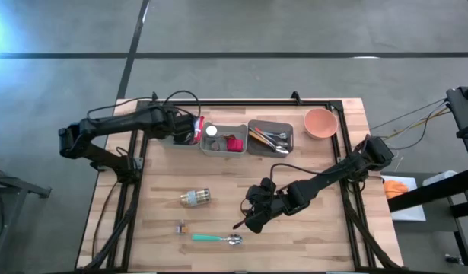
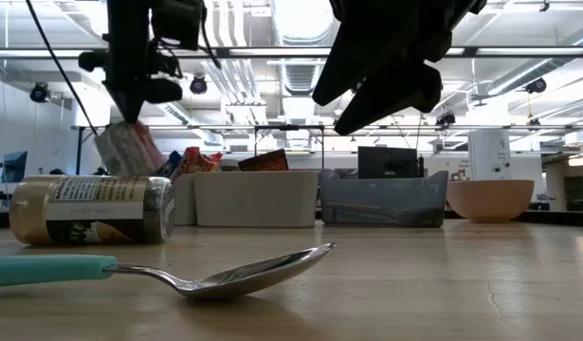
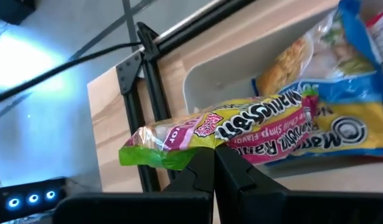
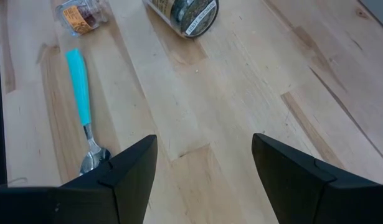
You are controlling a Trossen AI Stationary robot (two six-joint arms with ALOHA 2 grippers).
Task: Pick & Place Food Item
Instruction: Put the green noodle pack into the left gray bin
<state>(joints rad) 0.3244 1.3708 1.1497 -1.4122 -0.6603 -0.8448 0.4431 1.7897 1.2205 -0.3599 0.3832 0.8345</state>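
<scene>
My left hand (image 3: 213, 163) pinches the ramen packet (image 3: 241, 127) above the white bin (image 1: 223, 139); next I must carry it clear. My right hand (image 4: 203, 163) waits spread.

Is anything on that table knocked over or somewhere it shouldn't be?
The glass spice jar with the gold lid lies on its side on the wooden table, not upright. Near it, the teal-handled metal spoon lies loose, though other utensils sit in the grey bin. Nothing looks spilled.
</scene>
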